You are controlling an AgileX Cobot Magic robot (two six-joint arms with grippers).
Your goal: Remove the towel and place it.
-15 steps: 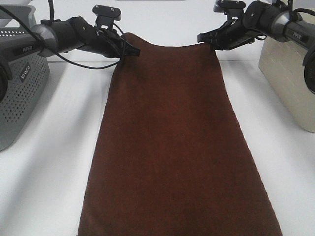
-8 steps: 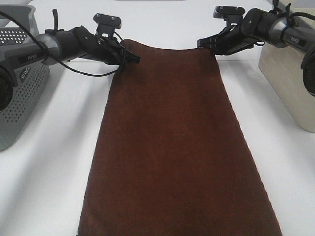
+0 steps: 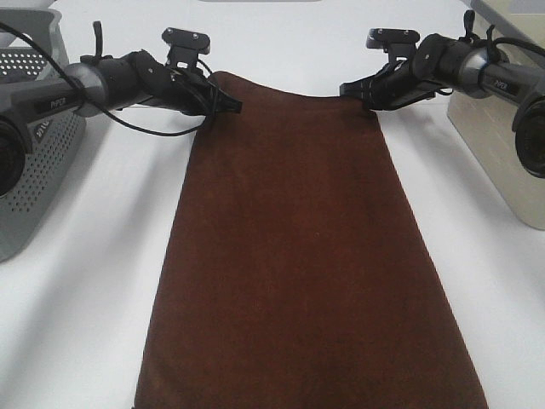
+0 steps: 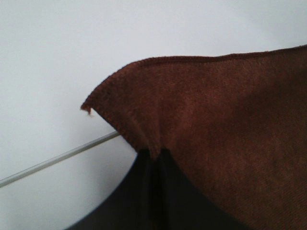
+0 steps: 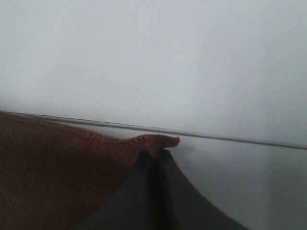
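Observation:
The towel (image 3: 298, 256), a long maroon plush cloth, stretches from the far middle of the white table to its near edge. My left gripper (image 3: 232, 104) is shut on the towel's far left corner, and my right gripper (image 3: 351, 88) is shut on its far right corner. The far hem hangs loosely between them, a little above the table. In the left wrist view the dark fingers (image 4: 148, 191) pinch the hemmed towel (image 4: 230, 120) corner at the left gripper (image 4: 154, 154). In the right wrist view the right gripper (image 5: 154, 154) pinches the towel (image 5: 57, 167) by its tip.
A grey perforated basket (image 3: 34, 170) stands at the left edge, under the left arm. A beige box (image 3: 498, 145) stands at the right, beside the right arm. White table (image 3: 94, 281) shows on both sides of the towel.
Both grippers have come down a little with the towel's far corners still held. The far hem sits lower than a second ago.

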